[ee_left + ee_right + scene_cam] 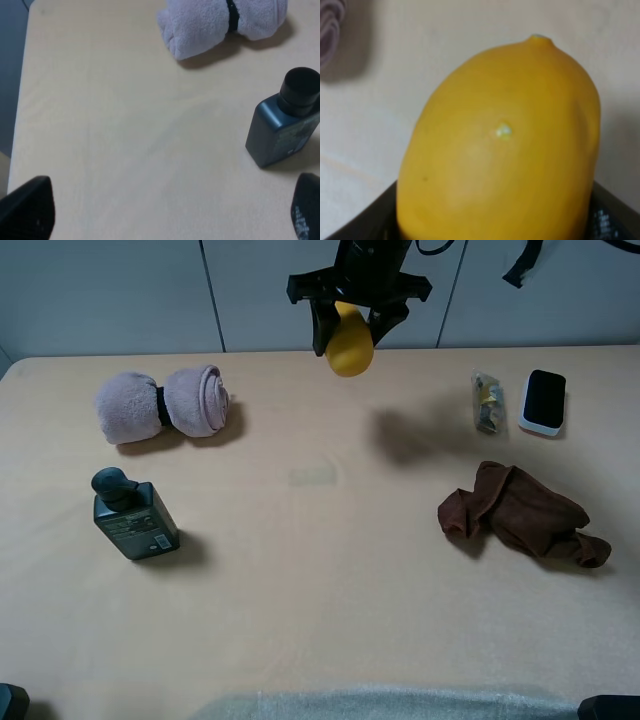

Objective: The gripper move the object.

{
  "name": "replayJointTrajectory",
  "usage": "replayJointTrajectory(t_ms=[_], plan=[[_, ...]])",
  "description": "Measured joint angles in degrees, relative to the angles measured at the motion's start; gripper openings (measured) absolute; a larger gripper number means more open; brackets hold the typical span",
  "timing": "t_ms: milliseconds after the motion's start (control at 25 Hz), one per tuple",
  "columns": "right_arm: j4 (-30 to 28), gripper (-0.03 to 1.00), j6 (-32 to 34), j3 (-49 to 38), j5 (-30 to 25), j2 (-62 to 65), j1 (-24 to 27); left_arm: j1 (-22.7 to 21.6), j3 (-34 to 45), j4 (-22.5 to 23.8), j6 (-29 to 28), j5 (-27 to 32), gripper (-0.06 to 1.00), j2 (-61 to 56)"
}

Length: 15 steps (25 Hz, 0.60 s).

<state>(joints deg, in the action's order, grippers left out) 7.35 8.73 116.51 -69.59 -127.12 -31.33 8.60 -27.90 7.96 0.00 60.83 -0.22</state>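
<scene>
Background: pale grey wall panels (pixel 120 290) behind a flat table (pixel 320 590) covered in a smooth, matte peach-coloured surface.

Item under handling: one lemon (pixel 349 355), yellow, oval, with finely dimpled skin and a small nub at its free end. It is off the table, above the far edge at the middle, with its shadow falling on the surface to the right.

Right arm: enters from the top of the high view and points downward. The right gripper (pixel 352 338) has its black jaws closed against either side of the lemon. In the wrist view the fruit (pixel 500 140) fills the frame, with its nub end pointing away from the camera.

Left arm: the left gripper (pixel 165 215) is over the left part of the table. Its dark fingertips (pixel 27 207) stand wide apart with nothing between them.

Other items on the surface:
- Pink towel (pixel 160 405), soft terry, rolled and cinched at the middle by a black band; far left.
- Dark green bottle (pixel 135 515), flat-sided plastic with a black cap and a printed label, standing nearer than the towel. Contents cannot be seen.
- Brown cloth (pixel 520 512), crumpled in loose folds; right side.
- Small clear packet (pixel 488 402), crinkled; its contents are too small to identify.
- Black slab on a white base (pixel 544 400), with rounded corners, just beside the packet.
</scene>
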Motion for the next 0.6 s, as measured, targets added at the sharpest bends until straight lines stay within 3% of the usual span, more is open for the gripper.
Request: replayJointTrajectory(t_ms=[600], plan=[[-1.7,0.46,-0.3,-16.3,-0.1,9.5,-2.3,0.0,0.0,0.0,0.0,0.0,0.94,0.0]])
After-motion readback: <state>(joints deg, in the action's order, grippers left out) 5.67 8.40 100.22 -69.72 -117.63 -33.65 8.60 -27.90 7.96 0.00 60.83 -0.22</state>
